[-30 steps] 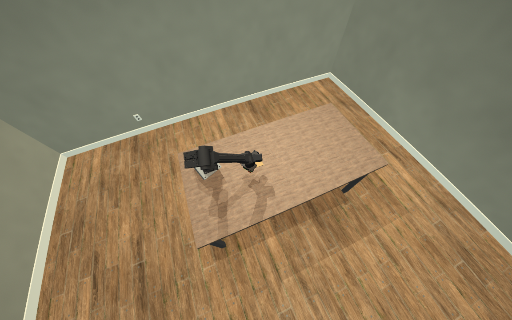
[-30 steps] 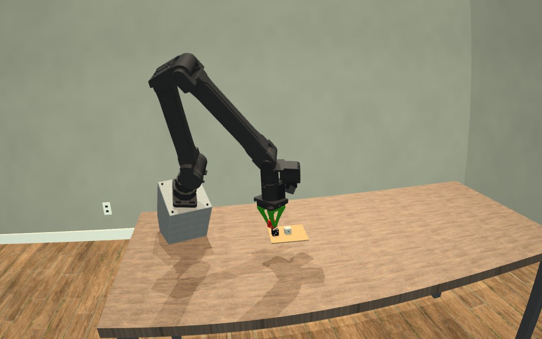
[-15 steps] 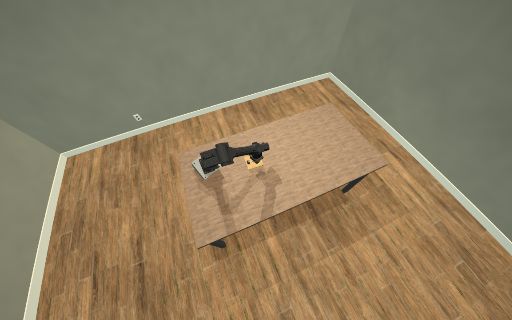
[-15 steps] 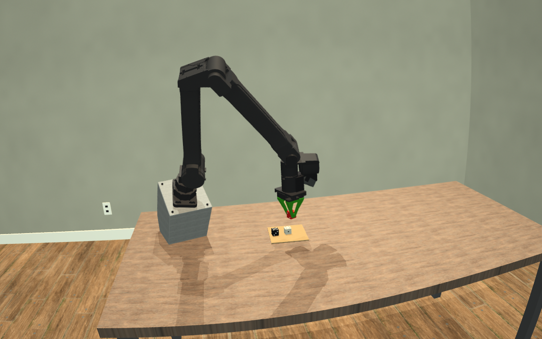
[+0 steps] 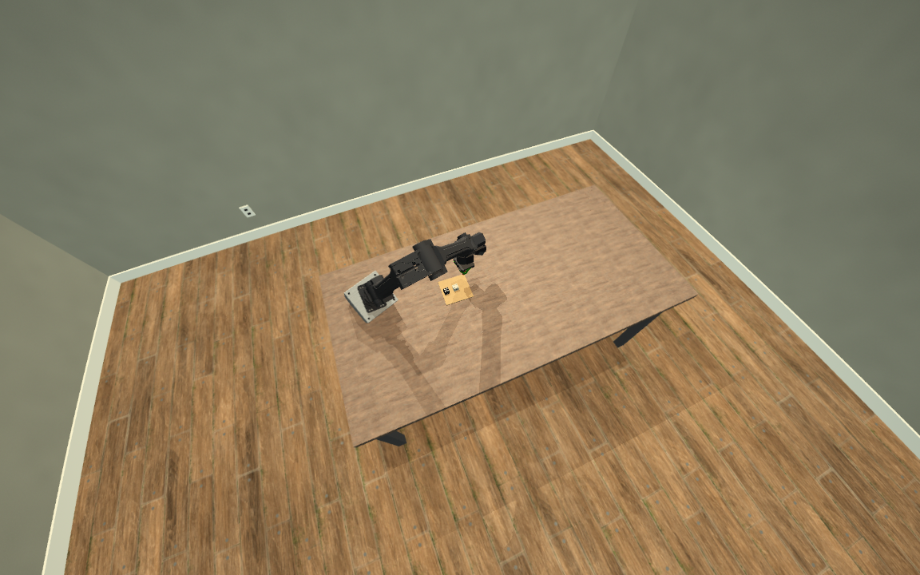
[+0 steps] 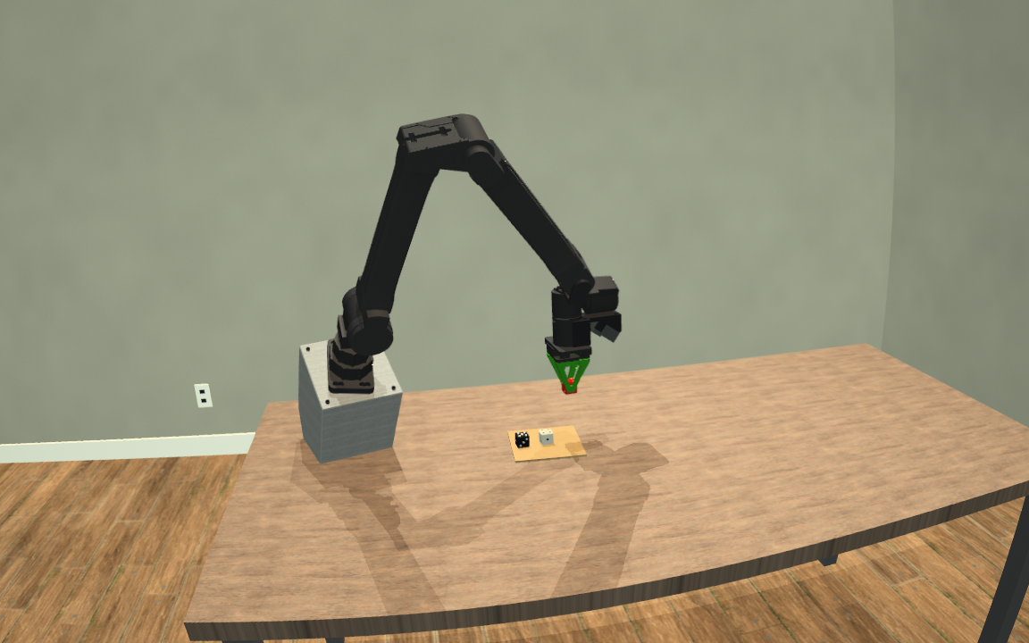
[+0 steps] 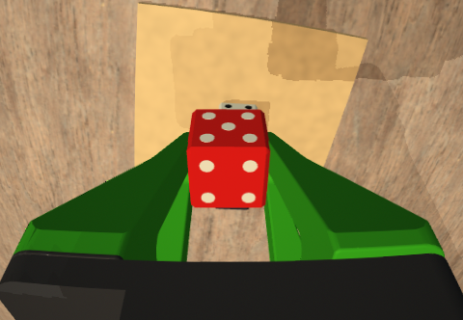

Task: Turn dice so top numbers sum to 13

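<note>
Gripper [image 6: 571, 388] is clamped on the red die [image 7: 228, 160], held up in the air above the far right part of the mat [image 6: 562, 447], well off the table [image 6: 742, 447]. In the wrist view the green fingers press the die's two sides; the face toward the camera shows four pips and the face beyond it shows five. The black die [image 6: 522, 438] and the white die [image 6: 547, 436] sit side by side on the left half of the mat, black to the left, white to the right, apart from each other. Their top numbers are too small to read.

The step in hand looks like carrying the red die back to the mat. The next move calls for lowering it onto the bare right half, beside the white die without knocking it, with the needed face up, then opening the fingers and lifting away gently so the mat stays flat.

No brand, label or writing can be read; only the pips on the dice
</note>
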Robot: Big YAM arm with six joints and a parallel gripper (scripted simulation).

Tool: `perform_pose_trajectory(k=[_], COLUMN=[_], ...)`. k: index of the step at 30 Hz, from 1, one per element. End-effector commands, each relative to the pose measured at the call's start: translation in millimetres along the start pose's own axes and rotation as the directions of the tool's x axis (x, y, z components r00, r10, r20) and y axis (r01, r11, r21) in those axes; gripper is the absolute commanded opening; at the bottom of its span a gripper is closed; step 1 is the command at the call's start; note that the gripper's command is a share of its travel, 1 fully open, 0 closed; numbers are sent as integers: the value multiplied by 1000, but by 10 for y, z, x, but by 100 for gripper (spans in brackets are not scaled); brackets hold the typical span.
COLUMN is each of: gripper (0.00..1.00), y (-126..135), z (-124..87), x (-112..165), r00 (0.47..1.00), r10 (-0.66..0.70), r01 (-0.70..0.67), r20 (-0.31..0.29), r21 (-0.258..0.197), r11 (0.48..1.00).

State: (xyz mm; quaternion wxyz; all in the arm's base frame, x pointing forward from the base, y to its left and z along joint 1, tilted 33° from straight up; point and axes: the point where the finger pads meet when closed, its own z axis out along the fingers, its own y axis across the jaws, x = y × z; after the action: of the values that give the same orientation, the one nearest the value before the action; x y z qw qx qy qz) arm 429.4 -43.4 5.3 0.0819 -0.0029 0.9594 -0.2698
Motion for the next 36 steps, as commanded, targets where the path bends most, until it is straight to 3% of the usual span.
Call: perform_pose_trajectory(k=[1,3,11,16,21,33,36], gripper=[20,20,20,20,20,20,20], y=[-89,-161,-92,-83,-81,-89,-90], z=[72,-56,-72,125,206,753,797], x=[75,-82,-92,22,27,7,11], r00=[996,993,994,996,997,997,997], r10=[88,116,103,87,79,82,82], r01=[-88,-116,-103,-87,-79,-82,-82], r20=[-31,13,20,-11,-12,-7,-7], r21=[13,6,2,8,6,5,5], r11=[996,993,995,996,997,997,997])
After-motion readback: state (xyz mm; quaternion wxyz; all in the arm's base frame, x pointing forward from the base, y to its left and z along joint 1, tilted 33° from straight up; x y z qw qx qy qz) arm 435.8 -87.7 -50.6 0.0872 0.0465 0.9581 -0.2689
